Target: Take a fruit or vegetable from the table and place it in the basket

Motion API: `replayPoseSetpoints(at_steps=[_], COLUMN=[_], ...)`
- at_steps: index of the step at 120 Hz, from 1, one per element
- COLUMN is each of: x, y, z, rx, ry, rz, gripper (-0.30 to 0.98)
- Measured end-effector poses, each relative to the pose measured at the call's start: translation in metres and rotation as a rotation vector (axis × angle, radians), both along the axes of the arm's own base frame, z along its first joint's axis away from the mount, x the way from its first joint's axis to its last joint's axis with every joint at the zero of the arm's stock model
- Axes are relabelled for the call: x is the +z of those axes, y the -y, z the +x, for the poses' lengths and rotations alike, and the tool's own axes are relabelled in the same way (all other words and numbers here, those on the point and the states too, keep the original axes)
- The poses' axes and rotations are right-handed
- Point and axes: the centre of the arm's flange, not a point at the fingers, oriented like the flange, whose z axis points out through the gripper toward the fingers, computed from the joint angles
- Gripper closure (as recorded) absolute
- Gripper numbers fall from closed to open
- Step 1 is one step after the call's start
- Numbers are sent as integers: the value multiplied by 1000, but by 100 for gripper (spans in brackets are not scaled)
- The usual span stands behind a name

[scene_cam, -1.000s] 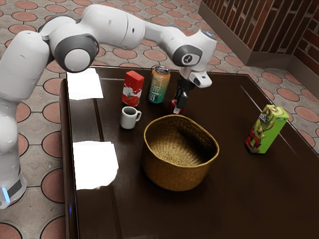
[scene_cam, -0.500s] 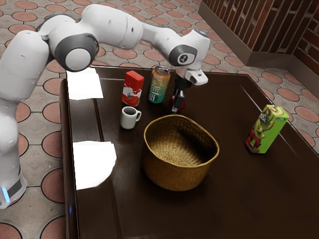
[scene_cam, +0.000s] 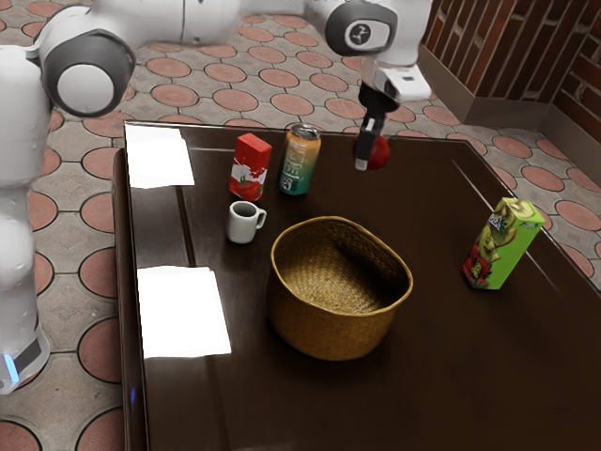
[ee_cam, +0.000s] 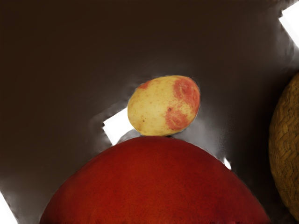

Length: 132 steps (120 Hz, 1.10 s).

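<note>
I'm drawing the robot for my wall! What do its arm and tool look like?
My arm is smooth, rounded and white, with dark grey parts around the joints. One big joint has a round white cap. Low down there's a dark patch with a thin blue strip. My tool is black and slim, with a pale fingertip.

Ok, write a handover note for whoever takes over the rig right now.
Pincer: closed on the round red fruit, holding it up off the table.
Basket: standing upright on the table; the fruit is outside it.
Potato: loose on the table.
Done: fruit picked up.
Left: bring it over the basket's opening, lower it, let go. I'd probably keep it above the rim on the way.
</note>
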Motion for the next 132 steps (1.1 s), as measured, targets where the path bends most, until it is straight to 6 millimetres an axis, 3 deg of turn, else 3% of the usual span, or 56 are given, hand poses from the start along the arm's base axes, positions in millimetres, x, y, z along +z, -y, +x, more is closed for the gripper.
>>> replayPoseSetpoints(at_steps=[20,32,41,68,85,100,112,132], x=[10,1,-5,-19,-20,-16,-16,-15], y=[70,110,128,143,166,169,166,165], z=[-48,-71,-78,-79,-84,-86,-86,-86], rx=[-117,-183,-209,-219,-252,-249,-235,-221], ry=[-6,-26,-33,-36,-25,-14,-16,-21], rz=[26,36,40,27,10,6,1,-3], gripper=[37,37,37,37,37,37,17,5])
